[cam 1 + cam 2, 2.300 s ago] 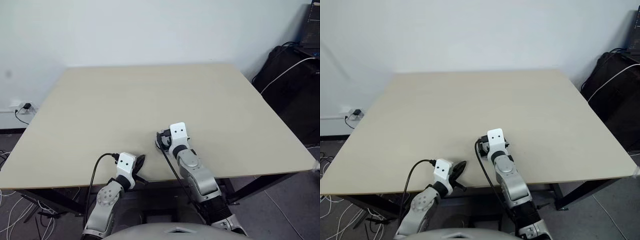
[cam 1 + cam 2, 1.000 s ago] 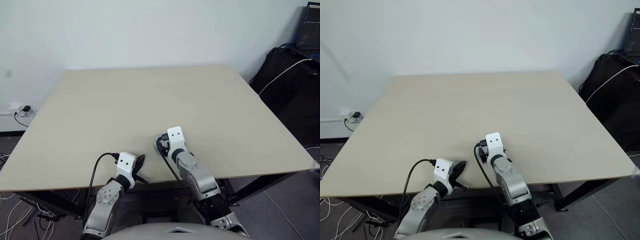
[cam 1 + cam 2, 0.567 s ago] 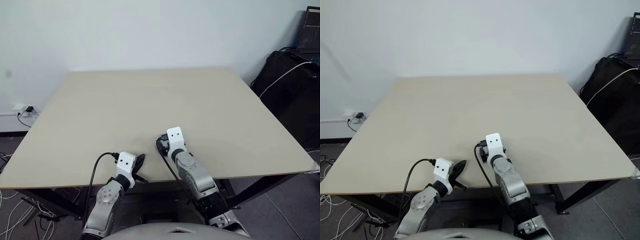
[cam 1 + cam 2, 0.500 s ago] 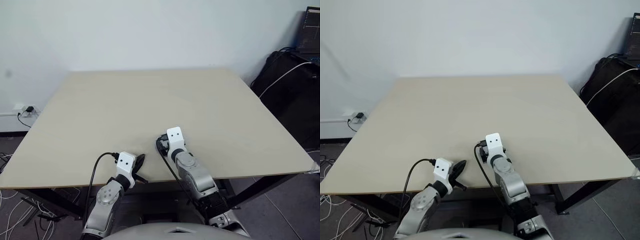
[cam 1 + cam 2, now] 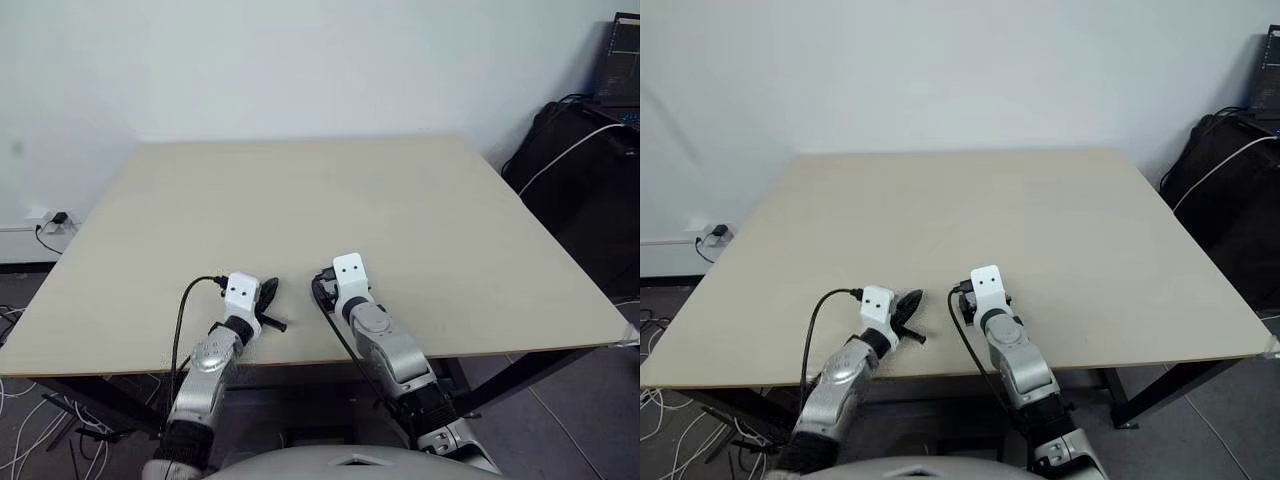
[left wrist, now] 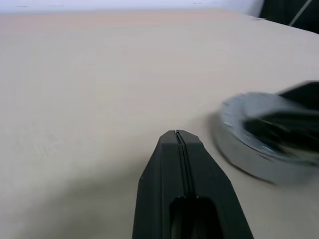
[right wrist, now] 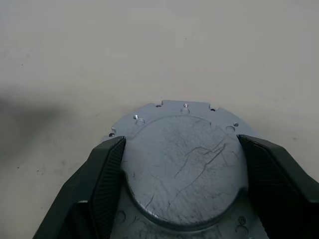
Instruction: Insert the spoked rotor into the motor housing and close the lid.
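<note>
1. From my head, my left gripper [image 5: 266, 291] and right gripper [image 5: 326, 283] sit over the near edge of the table [image 5: 300, 200], side by side.
2. Past my left wrist, my two fingers [image 6: 182, 164] are pressed flat together, holding nothing; the lid [image 6: 259, 139] lies on the motor housing, off to the right.
3. Past my right wrist, my fingers [image 7: 107, 164] stand wide apart, one on each side of the lid's raised round middle.
</note>
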{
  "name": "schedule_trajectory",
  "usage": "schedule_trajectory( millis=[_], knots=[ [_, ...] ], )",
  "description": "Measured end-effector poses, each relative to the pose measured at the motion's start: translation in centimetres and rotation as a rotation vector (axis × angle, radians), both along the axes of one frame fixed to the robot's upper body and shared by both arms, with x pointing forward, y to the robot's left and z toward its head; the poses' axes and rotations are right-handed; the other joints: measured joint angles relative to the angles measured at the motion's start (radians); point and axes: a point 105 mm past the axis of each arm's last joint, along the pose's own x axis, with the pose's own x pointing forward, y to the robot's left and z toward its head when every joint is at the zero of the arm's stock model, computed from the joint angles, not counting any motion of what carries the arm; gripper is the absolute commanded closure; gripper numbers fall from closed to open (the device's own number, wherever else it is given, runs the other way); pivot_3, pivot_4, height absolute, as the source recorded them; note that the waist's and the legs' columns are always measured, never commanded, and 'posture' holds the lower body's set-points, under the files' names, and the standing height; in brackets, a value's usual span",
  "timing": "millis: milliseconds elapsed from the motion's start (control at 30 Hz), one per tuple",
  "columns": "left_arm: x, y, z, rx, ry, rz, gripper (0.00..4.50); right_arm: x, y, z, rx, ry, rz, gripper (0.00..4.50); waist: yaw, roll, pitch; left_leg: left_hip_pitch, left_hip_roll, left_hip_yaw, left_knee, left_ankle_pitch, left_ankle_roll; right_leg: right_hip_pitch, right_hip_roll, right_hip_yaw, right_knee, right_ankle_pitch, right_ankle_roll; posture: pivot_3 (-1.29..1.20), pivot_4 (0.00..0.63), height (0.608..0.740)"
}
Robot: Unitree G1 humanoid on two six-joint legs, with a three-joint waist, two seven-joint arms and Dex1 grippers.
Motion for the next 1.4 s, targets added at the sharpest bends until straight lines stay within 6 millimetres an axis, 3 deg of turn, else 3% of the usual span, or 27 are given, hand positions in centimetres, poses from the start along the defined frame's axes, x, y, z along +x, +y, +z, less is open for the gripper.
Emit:
schedule_trajectory(
  millis=[233,400,733,1400],
  knots=[
    [3.7,-0.4,0.3,-0.045,0.024,-0.024,4.5,0.1,0.1,0.1,0.002,0.003,0.008,1.26,-0.001,-0.002,0.001,0.0,0.0,-0.001,0.0,0.0,0.0,0.0,0.0,0.0,0.0,0.002,0.004,0.0,0.0,0.74],
    [5.0,-2.8,0.4,-0.105,0.119,-0.159,4.5,0.1,0.1,0.1,0.002,0.005,0.009,1.26,-0.002,-0.003,0.001,-0.001,-0.001,-0.001,0.0,0.0,0.0,0.0,0.0,-0.001,0.0,0.002,0.004,0.0,0.0,0.74],
    [4.6,-5.4,-0.3,-0.172,0.323,-0.39,4.5,0.1,0.1,0.3,0.01,0.004,0.01,1.26,-0.01,-0.005,0.003,-0.002,-0.001,-0.003,0.0,0.0,0.0,-0.001,0.0,-0.001,-0.001,0.002,0.004,0.0,0.0,0.74],
    [4.7,-5.1,-0.3,-0.114,0.412,-0.474,4.5,0.1,0.1,0.4,0.016,0.002,0.008,1.26,-0.01,-0.009,0.007,-0.003,-0.001,-0.005,-0.001,0.0,0.0,-0.001,0.0,0.0,-0.002,0.002,0.004,0.0,0.0,0.74]
  ],
)
